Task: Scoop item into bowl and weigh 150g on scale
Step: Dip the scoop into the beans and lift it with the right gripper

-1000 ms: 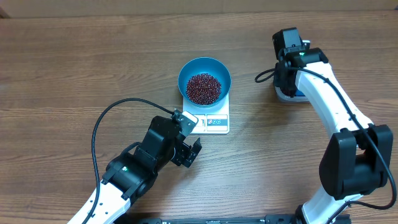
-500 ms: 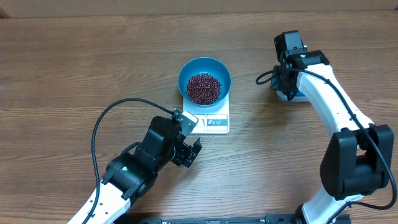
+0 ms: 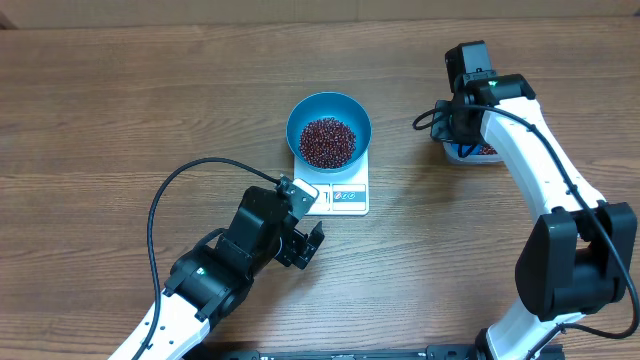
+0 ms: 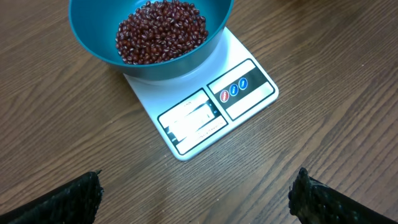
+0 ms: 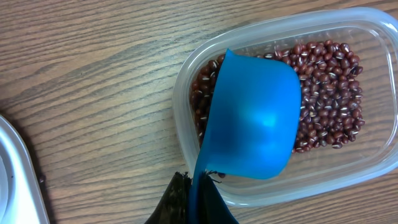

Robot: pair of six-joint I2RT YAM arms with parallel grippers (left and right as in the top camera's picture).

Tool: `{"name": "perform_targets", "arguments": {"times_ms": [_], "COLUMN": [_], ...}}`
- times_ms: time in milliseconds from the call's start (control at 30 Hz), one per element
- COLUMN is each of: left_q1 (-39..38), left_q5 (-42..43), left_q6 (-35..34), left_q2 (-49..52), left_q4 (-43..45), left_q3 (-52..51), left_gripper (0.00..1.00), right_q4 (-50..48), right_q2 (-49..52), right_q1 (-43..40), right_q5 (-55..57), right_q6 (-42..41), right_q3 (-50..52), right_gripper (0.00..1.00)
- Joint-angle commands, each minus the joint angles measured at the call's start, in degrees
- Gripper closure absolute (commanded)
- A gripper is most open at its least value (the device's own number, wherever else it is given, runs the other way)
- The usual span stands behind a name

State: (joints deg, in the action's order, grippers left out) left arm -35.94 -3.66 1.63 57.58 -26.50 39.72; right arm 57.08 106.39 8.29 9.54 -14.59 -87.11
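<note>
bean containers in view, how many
2: the teal bowl on the scale, and the clear tub right of it, under the blue scoop. None seem hidden.

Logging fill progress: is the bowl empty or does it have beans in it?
Partly filled. The bowl on the scale holds a heap of beans covering its bottom; the upper wall is bare.

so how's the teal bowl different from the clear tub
The bowl is round and opaque teal; the tub is rounded-rectangular and clear. The bowl sits on the scale; the tub rests on the table. A blue scoop is at the tub, none at the bowl. Both hold red-brown beans.
</note>
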Motion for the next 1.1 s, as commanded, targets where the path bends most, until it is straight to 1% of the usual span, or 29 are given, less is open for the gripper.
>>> {"name": "perform_targets", "arguments": {"times_ms": [0, 167, 367, 667, 800, 967, 1067], "left_q1": [0.31, 0.31, 0.31, 0.31, 0.31, 0.31, 0.31], "left_q5": [0.31, 0.31, 0.31, 0.31, 0.31, 0.31, 0.31], "left_q6": [-0.35, -0.35, -0.35, -0.35, -0.35, -0.35, -0.35], "left_q2": [-0.7, -0.7, -0.7, -0.7, -0.7, -0.7, -0.7], "left_q4": [0.13, 0.13, 0.13, 0.13, 0.13, 0.13, 0.13], "left_q3": [-0.37, -0.37, -0.37, -0.37, -0.37, -0.37, -0.37], "left_gripper": [0.0, 0.0, 0.0, 0.0, 0.0, 0.0, 0.0], "right_q4": [-0.81, -0.85, -0.66, 1.79, 3.32, 4.37, 4.33], "right_q2": [-0.5, -0.5, -0.5, -0.5, -0.5, -0.5, -0.5], "right_q1": [-0.79, -4.46, -10.93, -18.16, -20.02, -21.29, -22.32], "right_q5": [-4.33, -7.85, -15.78, -30.49, -32.24, -32.68, -34.8], "right_q6": [-0.24, -0.2, 1.84, 12.44, 14.99, 15.13, 15.1], "right_q3": [-2.67, -2.67, -2.64, -2.64, -2.64, -2.64, -2.64], "right_gripper": [0.96, 0.96, 0.96, 0.96, 0.96, 0.96, 0.96]}}
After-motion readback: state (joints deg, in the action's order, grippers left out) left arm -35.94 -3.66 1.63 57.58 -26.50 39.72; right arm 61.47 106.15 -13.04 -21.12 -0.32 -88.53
